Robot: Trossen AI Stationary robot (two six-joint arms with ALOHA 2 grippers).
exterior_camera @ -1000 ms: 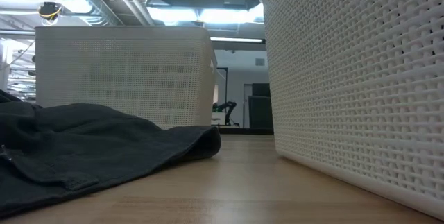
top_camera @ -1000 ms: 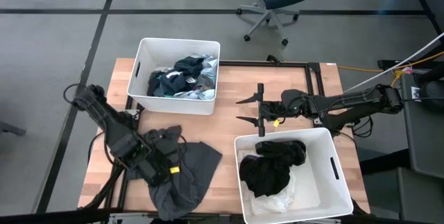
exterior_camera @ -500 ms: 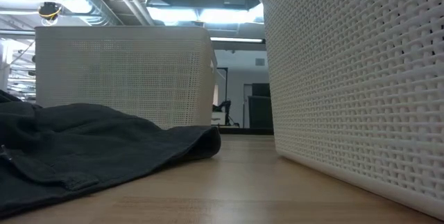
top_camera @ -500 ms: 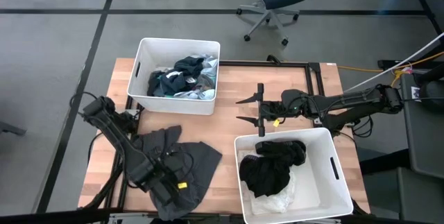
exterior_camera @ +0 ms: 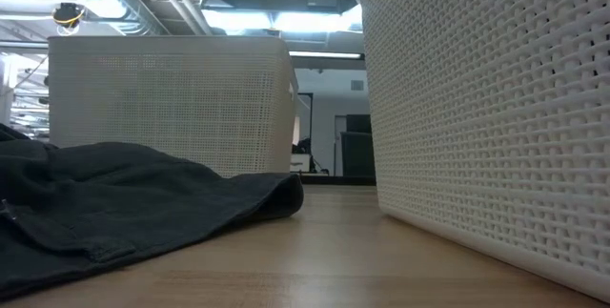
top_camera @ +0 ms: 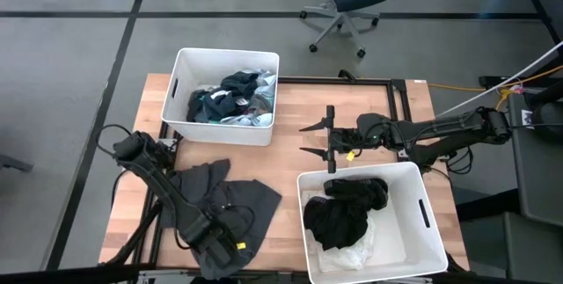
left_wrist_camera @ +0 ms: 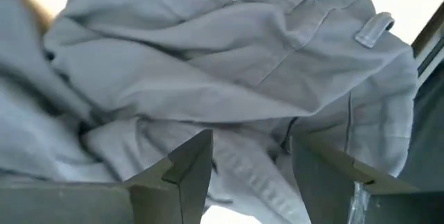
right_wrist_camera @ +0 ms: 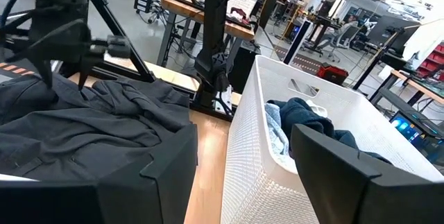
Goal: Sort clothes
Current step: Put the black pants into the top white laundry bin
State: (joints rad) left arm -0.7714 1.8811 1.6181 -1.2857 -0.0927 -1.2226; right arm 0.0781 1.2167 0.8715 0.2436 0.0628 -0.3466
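Observation:
A dark grey garment lies crumpled on the table's near left; it also shows in the low view and the right wrist view. My left gripper is open, pointing down above the garment's near part. My right gripper is open and empty, held level above the table's middle and pointing left. A far-left white bin holds teal, dark and white clothes. A near-right white bin holds a black garment on a white one. My left gripper stands open over the garment's near part, coming from above. I cannot tell whether its fingers touch the cloth.
A black metal frame runs along the table's far right. The bare wooden table lies between the two bins. An office chair stands on the floor beyond the far edge.
My left gripper has moved along the dark grey garment toward the table's near edge and a little to the right, coming down toward the cloth. The garment and my right arm have kept still.

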